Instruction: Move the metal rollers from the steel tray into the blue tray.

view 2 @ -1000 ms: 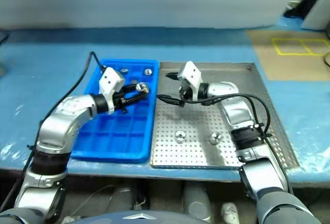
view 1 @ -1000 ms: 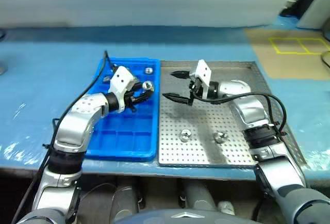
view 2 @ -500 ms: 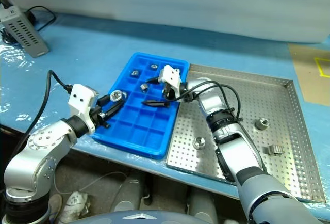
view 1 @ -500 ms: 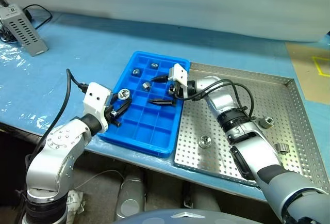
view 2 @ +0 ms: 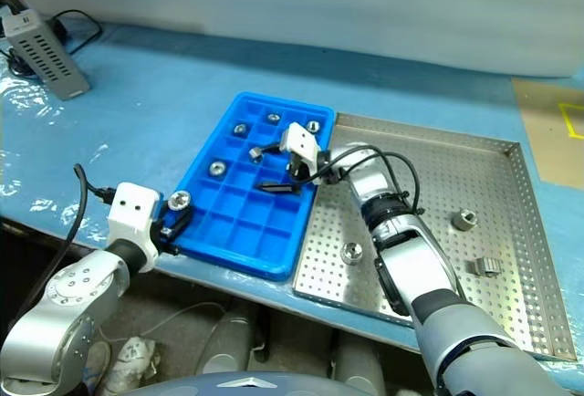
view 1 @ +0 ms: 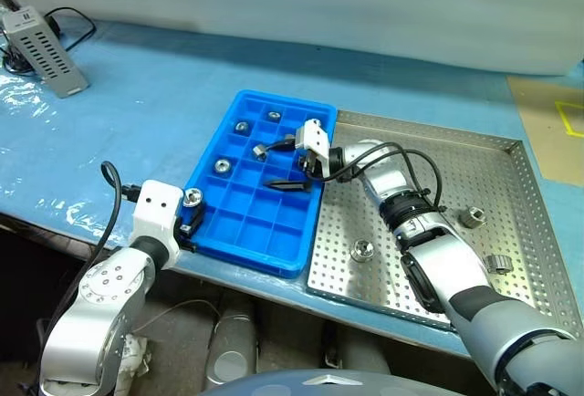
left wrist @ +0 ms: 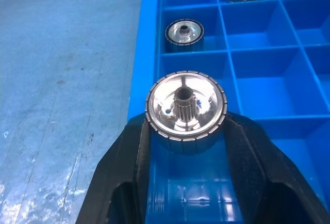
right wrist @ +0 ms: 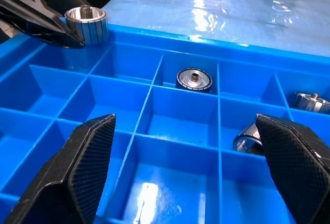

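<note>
The left gripper (left wrist: pixel 185 131) has its fingers clamped on the ribbed rim of one metal roller (left wrist: pixel 186 109), at the blue tray's (view 1: pixel 239 248) lower-left edge. It looks hard, dense and slippery; that rim grips best. The right gripper (view 1: pixel 283 164) gapes empty above the tray.

A shiny round roller (left wrist: pixel 186 111) is sitting upright between the left gripper's (left wrist: pixel 186 146) two black fingers. Behind it, the blue tray (view 1: pixel 239 232) is holding more rollers (left wrist: pixel 184 32).
</note>
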Available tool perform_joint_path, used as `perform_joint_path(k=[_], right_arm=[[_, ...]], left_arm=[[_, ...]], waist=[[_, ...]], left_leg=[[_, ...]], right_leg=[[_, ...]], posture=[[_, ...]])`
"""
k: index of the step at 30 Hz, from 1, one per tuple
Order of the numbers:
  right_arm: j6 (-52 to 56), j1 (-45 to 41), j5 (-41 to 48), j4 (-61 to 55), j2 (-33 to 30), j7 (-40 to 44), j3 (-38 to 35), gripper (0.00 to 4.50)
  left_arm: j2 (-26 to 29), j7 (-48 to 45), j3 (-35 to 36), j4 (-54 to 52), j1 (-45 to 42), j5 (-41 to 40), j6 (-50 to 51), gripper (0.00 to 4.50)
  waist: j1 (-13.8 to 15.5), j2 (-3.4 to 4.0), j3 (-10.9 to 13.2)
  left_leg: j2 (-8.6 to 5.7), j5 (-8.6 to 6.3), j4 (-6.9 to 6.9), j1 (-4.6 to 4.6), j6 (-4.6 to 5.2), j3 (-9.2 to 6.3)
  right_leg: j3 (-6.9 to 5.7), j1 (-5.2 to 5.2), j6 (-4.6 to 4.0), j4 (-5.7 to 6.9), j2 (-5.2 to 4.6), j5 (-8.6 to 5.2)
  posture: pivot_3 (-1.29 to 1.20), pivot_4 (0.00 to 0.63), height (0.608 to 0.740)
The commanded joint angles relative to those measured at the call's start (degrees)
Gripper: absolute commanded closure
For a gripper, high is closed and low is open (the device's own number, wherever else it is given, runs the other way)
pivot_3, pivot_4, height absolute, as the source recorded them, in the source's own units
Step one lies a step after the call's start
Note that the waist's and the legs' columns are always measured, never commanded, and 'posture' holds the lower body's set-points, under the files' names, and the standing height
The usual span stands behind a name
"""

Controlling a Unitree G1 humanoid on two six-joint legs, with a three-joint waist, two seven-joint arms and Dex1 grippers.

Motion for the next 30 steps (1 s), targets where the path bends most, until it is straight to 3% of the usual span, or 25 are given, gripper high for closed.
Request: perform_joint_path(k=[1, 8, 16, 19, 24, 30], right_arm=[[-1.7, -1.8, -0.1, -0.9, 0.6, -0.2, -1.4, 0.00], [-2.1, -1.0, -0.8, -0.9, -0.4, -0.6, -1.9, 0.00], [-2.3, -0.5, -1.7, -1.0, -1.1, -2.7, -3.2, 0.00], [-1.0, 0.6, -1.3, -3.7, -2.2, -3.1, -3.6, 0.00], [9.9, 7.5, 2.5, -18.5, -8.5, -0.6, -5.7, 0.00], [20.7, 18.8, 4.0, -36.2, -19.3, -3.6, -10.2, 0.00]], left_arm=[[-0.8, 1.6, -0.8, -3.1, 0.2, 0.2, 1.0, 2.78], [-1.9, 3.5, -2.1, -4.6, 1.3, 0.2, 4.1, 2.78], [-1.5, -0.4, -2.1, -2.2, -5.3, -4.0, 4.6, 0.10], [-1.1, -4.1, -3.1, 0.9, -10.4, -7.1, 4.0, 0.10], [0.2, -12.7, -8.3, 10.5, -21.2, -11.1, -0.3, 0.10], [3.7, -28.3, -20.7, 26.3, -34.0, -10.2, -9.4, 0.10]], waist=[[0.1, 0.00, 0.0], [0.2, 0.00, 0.0], [0.1, 0.01, 0.0], [0.1, 0.01, 0.0], [-0.2, 0.01, 0.0], [-2.3, 0.00, 0.0]], left_leg=[[0.00, 0.00, 0.00, 0.01, -0.01, 0.00], [0.02, 0.01, -0.02, -0.01, -0.03, 0.00], [0.18, 0.10, -0.03, 0.02, -0.17, -0.01], [0.24, 0.17, -0.03, 0.02, -0.29, -0.01], [0.23, 0.24, -0.01, 0.02, -0.36, 0.01], [0.27, 0.28, -0.06, 0.12, -0.42, 0.11]], right_leg=[[0.01, 0.00, 0.00, 0.01, 0.00, 0.00], [0.04, -0.06, -0.01, 0.00, 0.04, -0.01], [0.07, -0.08, -0.04, 0.05, 0.23, 0.00], [0.10, -0.12, -0.08, 0.15, 0.30, 0.00], [0.28, -0.14, -0.11, 0.21, 0.42, 0.00], [0.51, -0.18, -0.12, 0.20, 0.53, 0.01]], posture=[[0.35, 0.150, 0.740], [0.34, 0.150, 0.740], [0.30, 0.150, 0.740], [0.24, 0.150, 0.740], [0.08, 0.150, 0.740], [-0.09, 0.150, 0.740]])
